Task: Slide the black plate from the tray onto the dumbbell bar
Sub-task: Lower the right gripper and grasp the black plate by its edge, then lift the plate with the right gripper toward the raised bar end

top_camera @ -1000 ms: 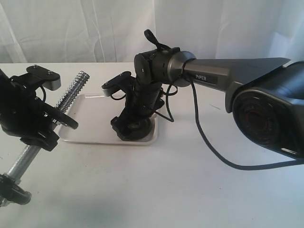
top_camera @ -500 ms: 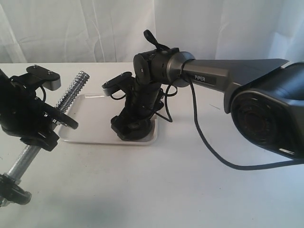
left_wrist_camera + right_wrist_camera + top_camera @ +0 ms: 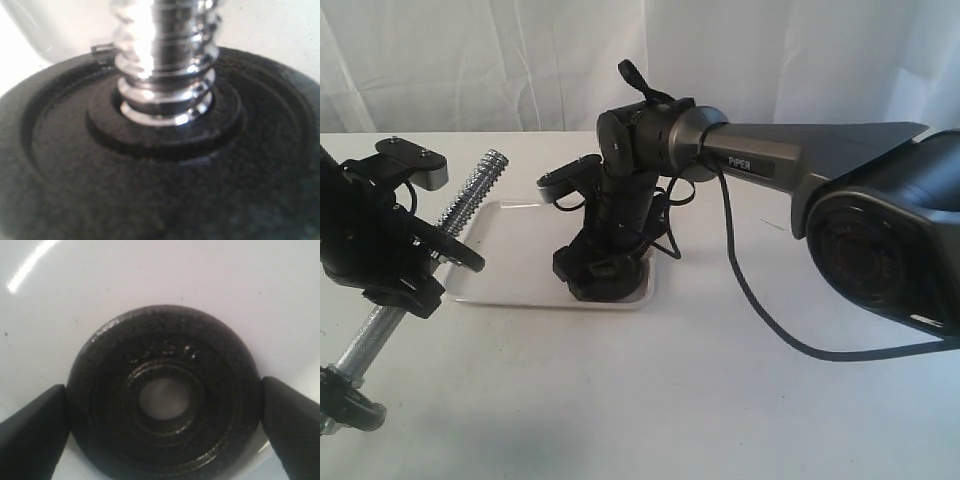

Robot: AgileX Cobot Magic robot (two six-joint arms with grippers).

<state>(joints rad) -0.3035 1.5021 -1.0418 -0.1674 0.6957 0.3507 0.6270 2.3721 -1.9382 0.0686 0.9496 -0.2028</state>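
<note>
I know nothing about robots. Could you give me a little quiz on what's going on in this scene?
1. True or false: the black plate already sits on the dumbbell bar.
2. Fill in: the right gripper has a finger on either side of the black plate, which lies flat on the white ____.
3. Which one holds the dumbbell bar? A. left gripper B. right gripper

Key: 1 false; 2 tray; 3 A.

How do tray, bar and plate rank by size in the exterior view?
1. bar: longest, but it slants toward the camera, so its lead over the tray is unsure.
2. tray: broader, shorter.
3. plate: smallest, mostly hidden by the right gripper.
</note>
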